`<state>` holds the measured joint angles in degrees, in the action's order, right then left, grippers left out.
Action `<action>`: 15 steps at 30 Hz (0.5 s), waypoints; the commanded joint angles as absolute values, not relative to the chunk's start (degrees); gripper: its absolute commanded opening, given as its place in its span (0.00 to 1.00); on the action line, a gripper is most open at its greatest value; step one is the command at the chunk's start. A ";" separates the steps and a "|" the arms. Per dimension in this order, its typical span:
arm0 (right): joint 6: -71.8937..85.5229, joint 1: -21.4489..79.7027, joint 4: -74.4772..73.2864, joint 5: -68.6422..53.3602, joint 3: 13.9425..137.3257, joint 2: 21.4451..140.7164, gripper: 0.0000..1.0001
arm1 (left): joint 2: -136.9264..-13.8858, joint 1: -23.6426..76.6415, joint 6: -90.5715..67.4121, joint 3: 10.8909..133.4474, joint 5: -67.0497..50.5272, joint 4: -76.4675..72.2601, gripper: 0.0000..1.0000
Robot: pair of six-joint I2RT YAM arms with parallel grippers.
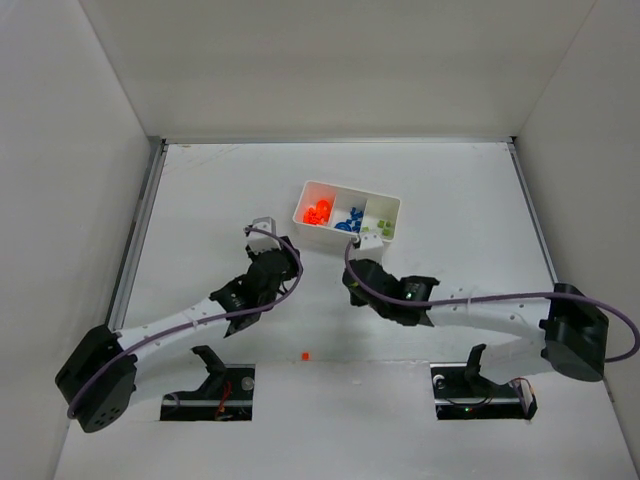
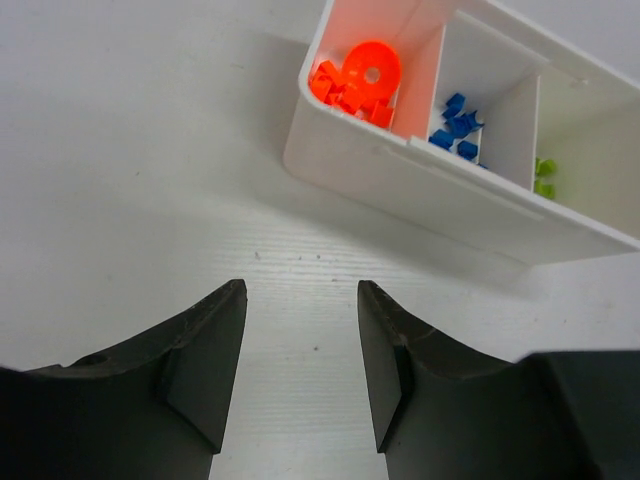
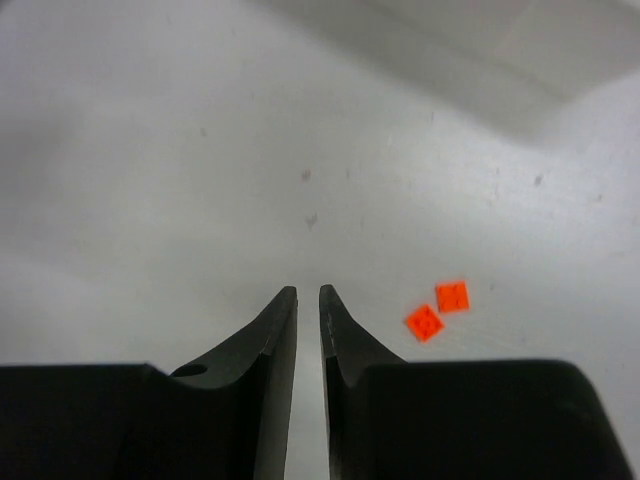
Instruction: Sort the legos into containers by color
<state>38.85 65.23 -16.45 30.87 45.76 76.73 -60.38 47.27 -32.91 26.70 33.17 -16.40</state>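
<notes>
Sorting looks close to done: the white tray (image 2: 400, 180) sits at the far middle of the table (image 3: 150, 150), with orange-red legos (image 2: 355, 80) in its left compartment, blue legos (image 2: 457, 125) in the middle one and green legos (image 2: 543, 178) in the right one; the left gripper (image 2: 300, 370) hangs open and empty just near of the tray; the right gripper (image 3: 308, 300) has its jaws only a slit apart, nothing between them; two stray orange pieces (image 3: 424, 322) lie on the table just beside its tips; next, I judge, it must spread wider, shift over one piece, pinch it and carry it to the left compartment.
</notes>
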 commanded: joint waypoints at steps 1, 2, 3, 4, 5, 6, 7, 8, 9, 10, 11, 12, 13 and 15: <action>31.30 61.75 -12.30 29.18 52.46 77.86 0.22 | -57.05 47.77 -35.33 24.35 34.63 -15.21 0.46; 30.77 61.83 -12.57 29.27 53.17 78.31 0.23 | -56.26 47.94 -35.85 23.74 34.63 -14.42 0.46; 30.67 62.53 -12.83 29.01 53.35 78.75 0.24 | -55.47 48.20 -36.29 23.03 34.89 -13.81 0.46; 30.85 64.01 -13.01 28.74 53.09 79.10 0.26 | -54.68 48.12 -36.39 22.33 34.89 -13.45 0.46; 31.02 65.85 -12.83 28.39 52.39 79.28 0.27 | -53.97 47.77 -36.39 21.80 34.72 -13.19 0.46; 31.37 68.74 -12.40 27.43 51.43 79.71 0.29 | -53.18 47.24 -36.21 21.45 34.72 -12.66 0.46; 31.64 71.21 -11.96 26.55 50.81 80.24 0.30 | -52.22 46.54 -36.04 21.18 34.72 -12.05 0.46; 31.90 73.58 -11.08 25.85 50.28 81.03 0.31 | -51.34 45.75 -36.04 21.09 34.46 -11.69 0.46; 32.08 75.69 -9.60 25.40 49.93 81.91 0.32 | -50.55 44.96 -36.04 21.18 34.19 -11.52 0.46; 32.25 77.54 -7.84 25.05 49.75 83.22 0.32 | -49.93 44.08 -35.95 21.53 33.84 -11.43 0.46; 32.52 78.78 -6.34 24.53 50.01 84.97 0.32 | -49.57 43.12 -35.86 22.23 33.05 -11.16 0.47; 33.56 79.49 -5.72 23.83 51.14 87.25 0.33 | -49.31 42.06 -35.77 23.19 32.00 -10.55 0.47; 34.71 80.19 -5.71 23.56 52.54 89.02 0.33 | -49.13 40.57 -36.29 24.16 30.51 -9.68 0.47; 35.59 81.60 -5.71 23.90 54.75 92.10 0.38 | -48.78 38.02 -37.26 24.70 28.31 -9.32 0.47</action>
<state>33.76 80.88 -9.30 24.58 51.24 88.97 -49.93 40.77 -35.86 22.02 31.44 -10.35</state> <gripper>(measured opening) 0.366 0.463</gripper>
